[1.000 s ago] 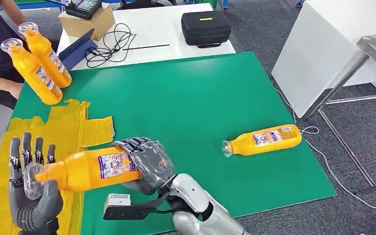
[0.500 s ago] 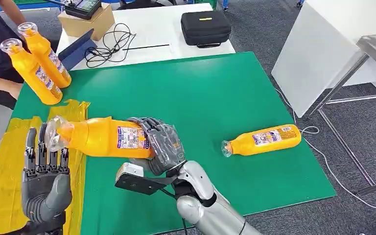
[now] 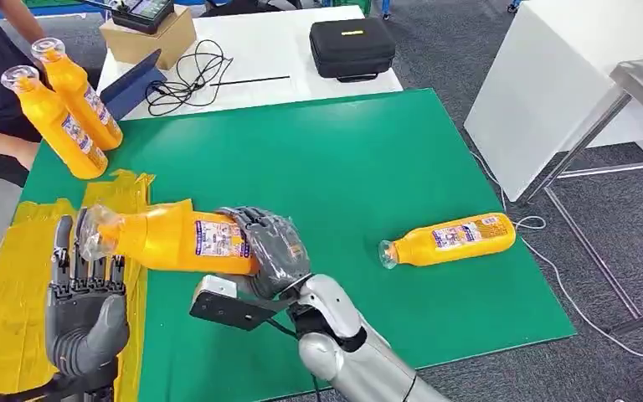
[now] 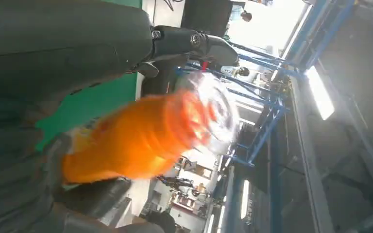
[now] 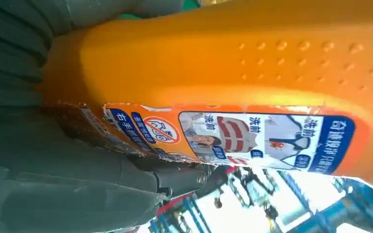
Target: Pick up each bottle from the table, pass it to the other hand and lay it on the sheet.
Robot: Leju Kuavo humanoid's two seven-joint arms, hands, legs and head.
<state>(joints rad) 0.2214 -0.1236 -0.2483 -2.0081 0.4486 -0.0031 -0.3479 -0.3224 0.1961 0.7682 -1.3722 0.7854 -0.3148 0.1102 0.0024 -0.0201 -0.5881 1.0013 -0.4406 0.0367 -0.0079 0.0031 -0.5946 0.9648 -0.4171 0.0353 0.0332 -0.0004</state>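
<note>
My right hand (image 3: 266, 248) grips an orange bottle (image 3: 176, 239) by its labelled body and holds it level above the table, with the clear cap pointing left. The label fills the right wrist view, where the bottle (image 5: 252, 63) lies against my right hand (image 5: 53, 170). My left hand (image 3: 84, 295) stands open, fingers upright, just behind the bottle's neck and cap. In the left wrist view the blurred bottle (image 4: 141, 141) crosses in front of the left hand (image 4: 68, 43), whose fingers are not closed around it. The crumpled yellow sheet (image 3: 8, 293) lies under the left hand. A second orange bottle (image 3: 450, 239) lies on the green mat (image 3: 326, 167) at the right.
A person at the far left holds two more orange bottles (image 3: 54, 117) upright at the mat's corner. Behind the mat, a white table carries a black case (image 3: 352, 46), cables (image 3: 188, 75) and a cardboard box (image 3: 138, 33). A white cabinet (image 3: 544, 92) stands to the right.
My right hand has carried the bottle forward and slightly to the right, so its cap now sits over the left hand's fingers. The left hand has shifted slightly right and up. The other bottles have not moved.
</note>
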